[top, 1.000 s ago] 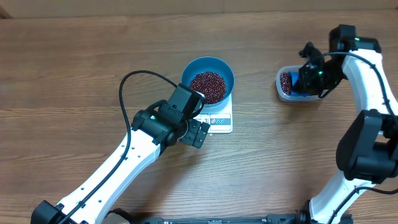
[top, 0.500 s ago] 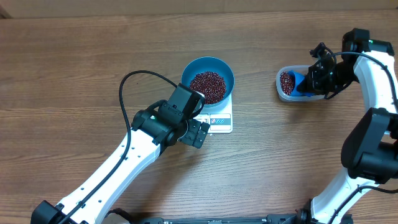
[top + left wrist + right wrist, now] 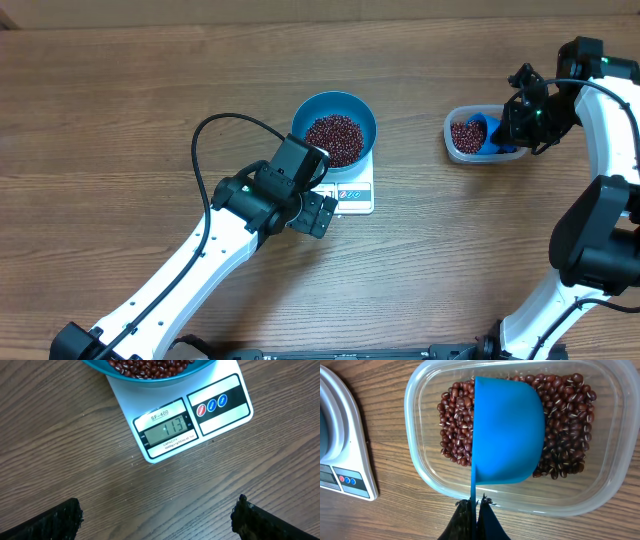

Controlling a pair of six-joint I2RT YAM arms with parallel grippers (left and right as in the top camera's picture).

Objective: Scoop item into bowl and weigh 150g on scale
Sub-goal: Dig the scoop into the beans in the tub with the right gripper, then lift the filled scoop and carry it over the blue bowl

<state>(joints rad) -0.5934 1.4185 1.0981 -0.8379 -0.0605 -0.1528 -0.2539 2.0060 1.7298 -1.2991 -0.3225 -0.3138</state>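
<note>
On the wooden desk [image 3: 120, 120] a white scale [image 3: 352, 193] carries a deep blue bowl [image 3: 362, 112], which sits over the far part of the platform and leaves the display edge uncovered. A heap of dark red-brown beans [image 3: 334, 138] fills the bottom of the bowl, with the blue wall showing all round it. The left claw [image 3: 160, 521] hovers above bare desk just in front of the scale, released, its two dark fingers spread wide at the lower corners of the wrist view and holding nothing. From that view the grey display [image 3: 166, 428] reads 113, and three round buttons [image 3: 212, 404] – one red, two blue – sit in a dark strip beside it. Well to the right of the scale stands a clear plastic tub [image 3: 420, 460] with rounded corners, holding more of the same beans in a loose layer across its floor. The right claw [image 3: 476, 510] is clenched on the thin handle of a small blue scoop [image 3: 507, 435], gripping it just outside the tub's near wall – the handle is seen edge-on, running straight from the fingertips over the rim. The scoop's cup lies inside the tub on top of the beans, its smooth outer side turned to the wrist camera, so what it holds cannot be told. Beans show on both sides of the cup. A corner of the scale sits at the left edge of that view, apart from the tub.
</note>
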